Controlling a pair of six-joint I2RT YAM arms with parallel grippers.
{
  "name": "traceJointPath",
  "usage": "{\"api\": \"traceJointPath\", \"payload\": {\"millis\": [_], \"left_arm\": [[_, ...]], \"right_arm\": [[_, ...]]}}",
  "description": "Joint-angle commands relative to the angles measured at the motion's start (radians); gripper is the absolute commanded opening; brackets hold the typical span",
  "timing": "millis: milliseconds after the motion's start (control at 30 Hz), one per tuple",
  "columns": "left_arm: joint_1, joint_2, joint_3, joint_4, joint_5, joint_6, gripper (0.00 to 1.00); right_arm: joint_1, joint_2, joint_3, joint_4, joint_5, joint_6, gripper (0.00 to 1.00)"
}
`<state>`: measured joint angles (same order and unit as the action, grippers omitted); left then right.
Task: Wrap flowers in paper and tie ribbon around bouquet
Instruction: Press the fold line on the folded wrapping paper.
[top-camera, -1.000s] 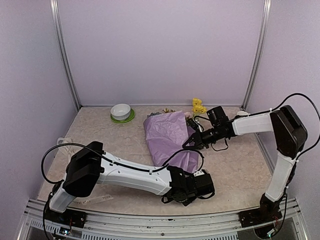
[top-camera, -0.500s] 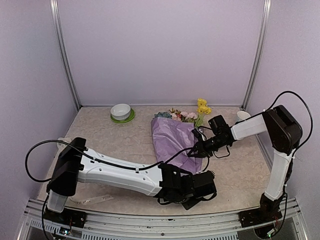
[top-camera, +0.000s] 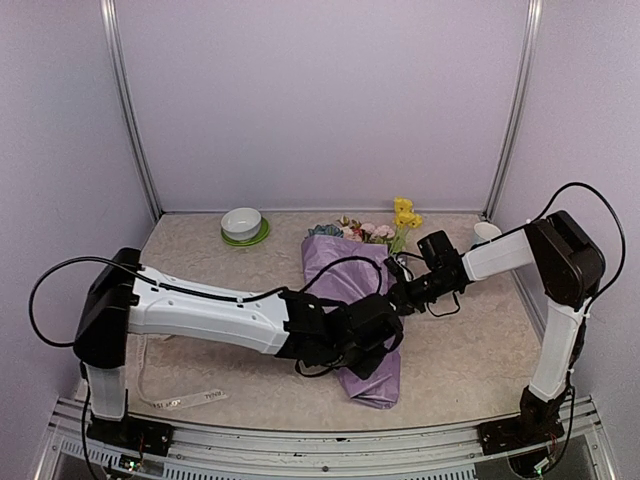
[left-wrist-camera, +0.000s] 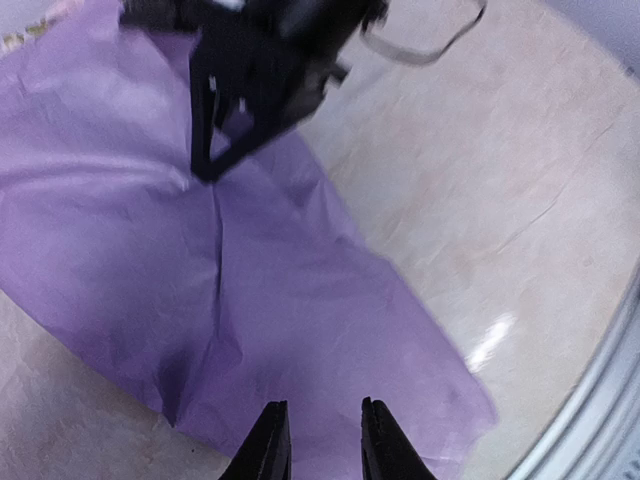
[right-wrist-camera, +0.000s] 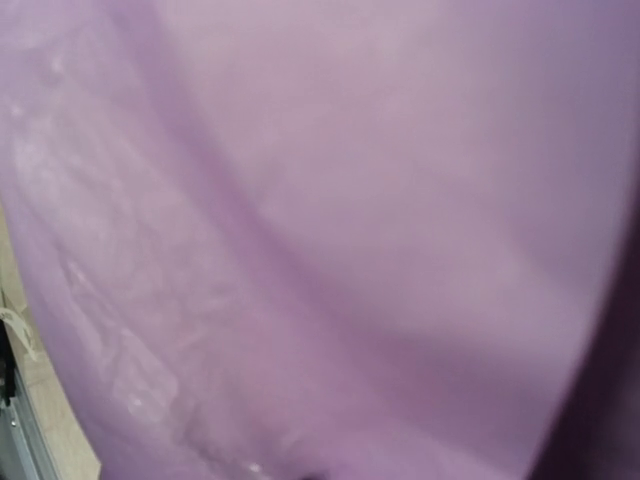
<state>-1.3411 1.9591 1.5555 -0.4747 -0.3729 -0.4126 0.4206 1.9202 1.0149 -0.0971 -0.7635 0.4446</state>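
The bouquet lies on the table as a lilac paper (top-camera: 345, 268) cone, its narrow end (top-camera: 383, 388) toward me. The flowers (top-camera: 372, 232) show pink, blue and yellow blooms at its far end. My left gripper (top-camera: 372, 350) (left-wrist-camera: 315, 405) hovers over the middle of the cone, jaws a little apart, with nothing between them and the paper (left-wrist-camera: 300, 300) below. My right gripper (top-camera: 398, 297) (left-wrist-camera: 205, 175) is shut, pinching the paper's right side, where creases start. The paper (right-wrist-camera: 320, 240) fills the right wrist view and hides its fingers. The ribbon (top-camera: 185, 401) lies near the front left.
A white bowl on a green saucer (top-camera: 242, 224) stands at the back left. A white cup (top-camera: 485, 232) sits at the back right, behind the right forearm. Metal rails (top-camera: 300, 440) run along the table's near edge.
My left gripper has moved from the cone's near end, up and back over its middle, narrowing slightly. The cone's near tip now shows. The bouquet swung right earlier.
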Motion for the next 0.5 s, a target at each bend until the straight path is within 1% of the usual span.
{"api": "traceJointPath", "payload": {"millis": [0, 167, 233, 367, 400, 467], "left_arm": [[-0.042, 0.140, 0.038, -0.107, -0.068, 0.015, 0.26], [-0.086, 0.242, 0.093, -0.072, -0.070, 0.106, 0.31], [-0.093, 0.266, 0.105, -0.077, -0.063, 0.113, 0.33], [-0.089, 0.243, 0.067, -0.064, -0.023, 0.125, 0.34], [-0.085, 0.238, 0.054, -0.065, -0.003, 0.127, 0.34], [-0.070, 0.238, 0.028, -0.075, 0.044, 0.120, 0.34]], "right_arm": [[-0.013, 0.007, -0.020, 0.011, 0.017, -0.007, 0.00], [-0.012, 0.006, -0.029, 0.026, 0.012, 0.005, 0.00], [-0.012, 0.002, -0.028, 0.023, 0.013, 0.006, 0.00], [-0.012, -0.045, -0.006, -0.019, 0.054, -0.009, 0.00], [-0.013, -0.063, 0.006, -0.046, 0.075, -0.023, 0.03], [-0.013, -0.113, 0.033, -0.111, 0.132, -0.062, 0.14]]}}
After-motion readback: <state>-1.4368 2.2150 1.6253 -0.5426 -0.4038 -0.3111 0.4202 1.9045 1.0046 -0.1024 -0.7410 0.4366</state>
